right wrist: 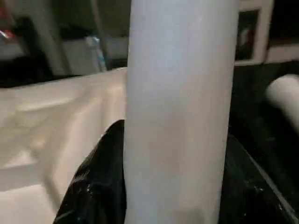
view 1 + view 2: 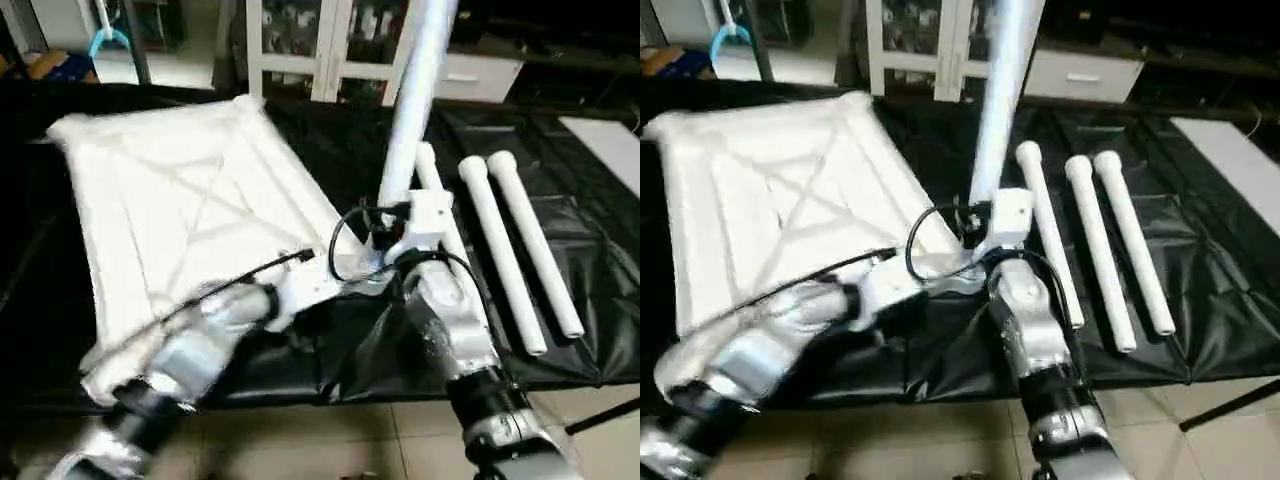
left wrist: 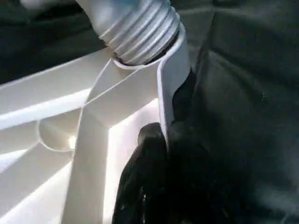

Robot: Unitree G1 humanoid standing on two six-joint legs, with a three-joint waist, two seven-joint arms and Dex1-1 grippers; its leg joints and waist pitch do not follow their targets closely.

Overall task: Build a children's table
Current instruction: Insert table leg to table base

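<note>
Our right fingers [image 1: 100, 186] clamp the upright leg [image 2: 415, 95], threads seemingly part-seated in the corner socket [image 3: 140, 63]; left fingers [image 3: 154, 182] pinch the top's [image 2: 180, 190] rim beside it.

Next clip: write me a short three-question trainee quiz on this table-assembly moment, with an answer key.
1. True or false: the right hand grips an upright white plastic tube leg.
2. How many white tube legs lie loose on the black sheet?
A) one B) three C) four
3. Fill in: the left hand pinches the rim of the white ribbed plastic tabletop beside its round corner ____, where the upright leg's threaded end sits.

Key: 1 true; 2 B; 3 socket.
</note>
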